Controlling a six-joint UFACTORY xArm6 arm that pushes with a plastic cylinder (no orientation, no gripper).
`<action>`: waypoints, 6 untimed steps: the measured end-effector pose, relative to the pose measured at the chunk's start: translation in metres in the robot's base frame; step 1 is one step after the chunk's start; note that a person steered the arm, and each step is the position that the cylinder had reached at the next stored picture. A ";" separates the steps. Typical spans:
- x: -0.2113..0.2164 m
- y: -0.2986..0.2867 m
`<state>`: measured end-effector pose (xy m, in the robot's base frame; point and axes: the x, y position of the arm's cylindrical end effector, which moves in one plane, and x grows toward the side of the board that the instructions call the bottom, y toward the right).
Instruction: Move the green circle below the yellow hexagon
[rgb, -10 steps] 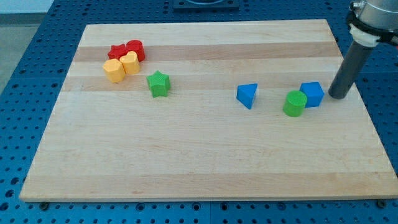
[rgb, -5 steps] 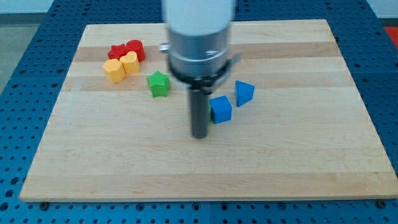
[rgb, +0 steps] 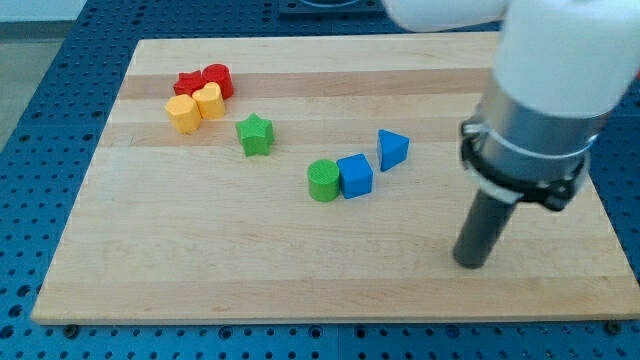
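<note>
The green circle (rgb: 323, 181) lies near the board's middle, touching the left side of a blue cube (rgb: 355, 176). The yellow hexagon (rgb: 182, 113) is at the view's upper left, pressed against a yellow heart-like block (rgb: 209, 101). My tip (rgb: 470, 262) rests on the board at the lower right, well to the right of and below the green circle, touching no block.
A red star-like block (rgb: 189, 82) and a red round block (rgb: 218, 79) sit just above the yellow pair. A green star (rgb: 255, 134) lies between the yellow hexagon and the green circle. A blue triangle (rgb: 392, 149) is right of the blue cube. The wooden board (rgb: 330, 280) has edges on all sides.
The green circle and blue cube have been pushed left from the right side to mid-board. My tip then swung away from them to the lower right.
</note>
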<state>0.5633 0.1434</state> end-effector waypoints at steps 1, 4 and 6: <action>-0.040 -0.020; -0.091 -0.134; -0.091 -0.267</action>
<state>0.4722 -0.1237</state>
